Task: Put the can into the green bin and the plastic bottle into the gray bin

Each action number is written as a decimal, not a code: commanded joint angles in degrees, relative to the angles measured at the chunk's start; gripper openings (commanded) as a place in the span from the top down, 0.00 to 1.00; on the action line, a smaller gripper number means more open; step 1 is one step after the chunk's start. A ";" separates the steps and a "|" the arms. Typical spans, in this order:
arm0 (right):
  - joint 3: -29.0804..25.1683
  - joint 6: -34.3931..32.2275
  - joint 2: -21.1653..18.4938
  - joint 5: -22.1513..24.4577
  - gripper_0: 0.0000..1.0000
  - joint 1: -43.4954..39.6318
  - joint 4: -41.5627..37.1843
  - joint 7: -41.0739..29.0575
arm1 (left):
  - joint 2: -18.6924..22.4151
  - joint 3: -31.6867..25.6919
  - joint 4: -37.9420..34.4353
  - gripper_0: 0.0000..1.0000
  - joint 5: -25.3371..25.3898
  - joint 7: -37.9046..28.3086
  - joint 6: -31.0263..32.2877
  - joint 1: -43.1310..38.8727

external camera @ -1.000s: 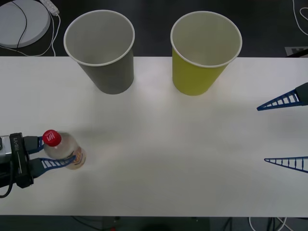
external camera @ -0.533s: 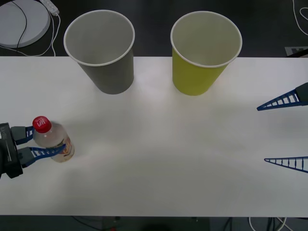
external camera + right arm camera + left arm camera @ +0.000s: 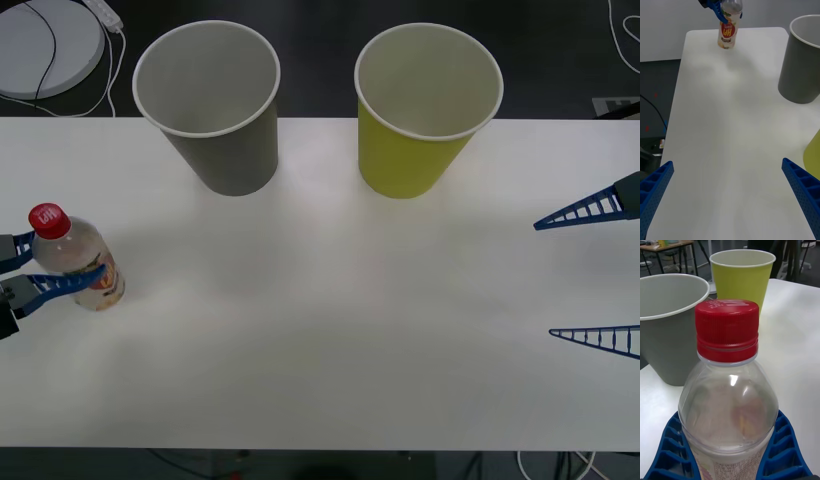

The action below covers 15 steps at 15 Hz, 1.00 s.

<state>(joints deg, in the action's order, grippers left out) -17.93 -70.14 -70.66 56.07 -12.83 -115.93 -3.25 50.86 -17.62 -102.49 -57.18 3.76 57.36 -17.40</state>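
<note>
Fingers on my left gripper (image 3: 62, 262) are clamped round the plastic bottle (image 3: 75, 260), upright at the tabletop (image 3: 330, 330) edge, well left of the gray bin (image 3: 215, 110). Right gripper (image 3: 590, 275) fingers spread wide, holding nothing, parked well right of the gray bin, past the green bin (image 3: 425, 110). Progress: both bins look empty as far as I see inside; bottle grasped, not dropped. No can anywhere I can see. Versus a second ago: bottle and left gripper have shifted further left and toward the bins' row; right gripper unchanged.
</note>
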 commanded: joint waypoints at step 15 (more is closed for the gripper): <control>0.00 0.00 0.00 0.00 0.00 0.00 0.00 0.00 | 13.91 -3.91 -0.79 1.00 1.01 -14.83 -2.78 0.00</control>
<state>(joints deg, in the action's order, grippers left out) -17.93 -70.14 -70.66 56.07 -12.83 -115.93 -3.25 64.09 -21.30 -103.28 -56.14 -10.20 54.65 -17.42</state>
